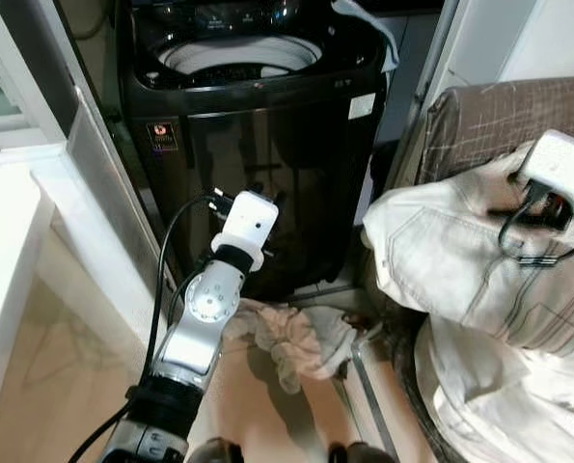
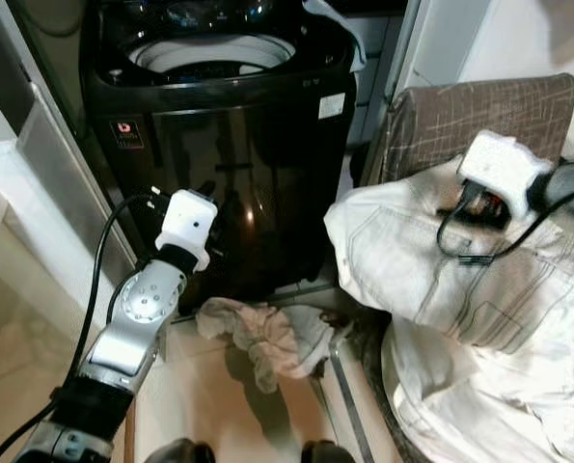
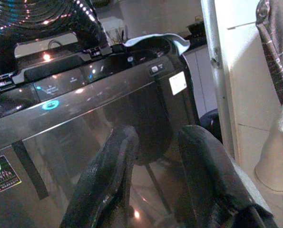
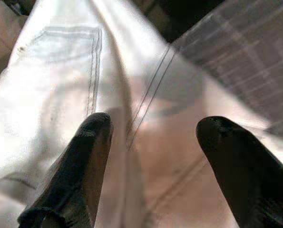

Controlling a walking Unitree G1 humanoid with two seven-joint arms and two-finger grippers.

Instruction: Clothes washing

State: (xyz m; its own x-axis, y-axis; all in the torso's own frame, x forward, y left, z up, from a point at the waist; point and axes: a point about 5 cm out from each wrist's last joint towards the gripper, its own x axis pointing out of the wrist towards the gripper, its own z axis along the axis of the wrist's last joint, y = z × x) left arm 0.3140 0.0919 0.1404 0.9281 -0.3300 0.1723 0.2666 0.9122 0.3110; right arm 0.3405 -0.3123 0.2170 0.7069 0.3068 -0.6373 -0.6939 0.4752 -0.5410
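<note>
A black top-loading washing machine (image 1: 258, 145) stands ahead with its lid up and its drum (image 1: 238, 53) showing. A heap of white trousers (image 1: 460, 260) lies at the right on a brown chequered fabric (image 1: 499, 116). My right gripper (image 4: 151, 128) hovers open just above the trousers, its fingers spread over a seam and holding nothing. My left gripper (image 3: 155, 142) is raised in front of the washer's dark front panel, open by a narrow gap and empty. A crumpled pale cloth (image 1: 296, 338) lies on the floor at the washer's foot.
A white cloth (image 1: 369, 24) hangs over the washer's back right corner. A white ledge and wall (image 1: 16, 222) run along the left. A white door frame (image 1: 431, 68) stands between the washer and the chequered fabric. My feet (image 1: 277, 451) show at the bottom edge.
</note>
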